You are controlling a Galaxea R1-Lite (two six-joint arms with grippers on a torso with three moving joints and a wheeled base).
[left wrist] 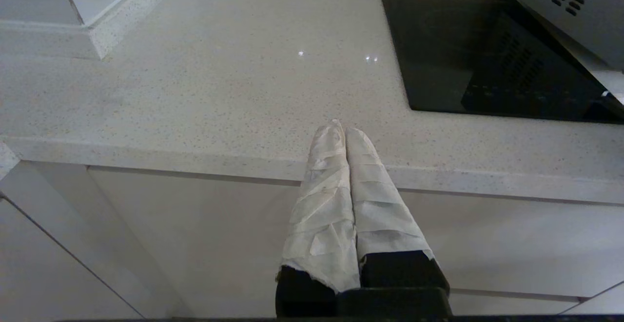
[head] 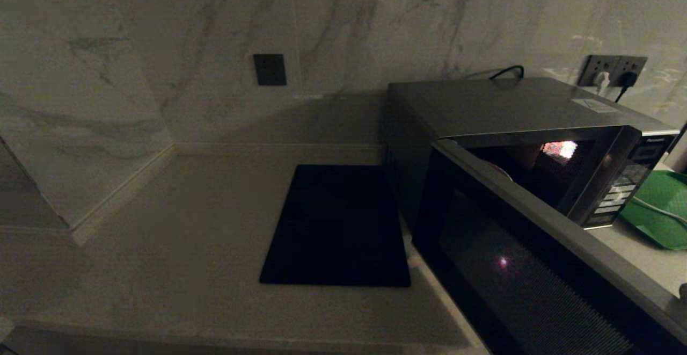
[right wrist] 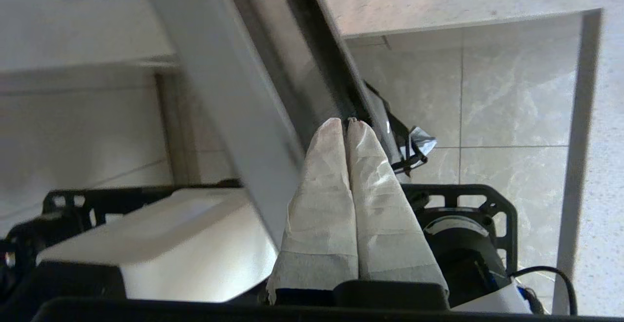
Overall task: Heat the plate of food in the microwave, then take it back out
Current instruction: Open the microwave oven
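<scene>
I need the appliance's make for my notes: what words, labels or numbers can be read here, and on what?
"Panasonic": on the microwave, at the top of its button panel; small, barely legible.
Button panel markings: too small to read.
White sticker on the microwave's top: too blurred to read.
Nothing else carries text.

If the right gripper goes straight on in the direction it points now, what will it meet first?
Most likely the microwave door. The right gripper is shut, and its tips seem to lie right at the door's edge, though depth is unclear. Past that edge the floor shows.
</scene>
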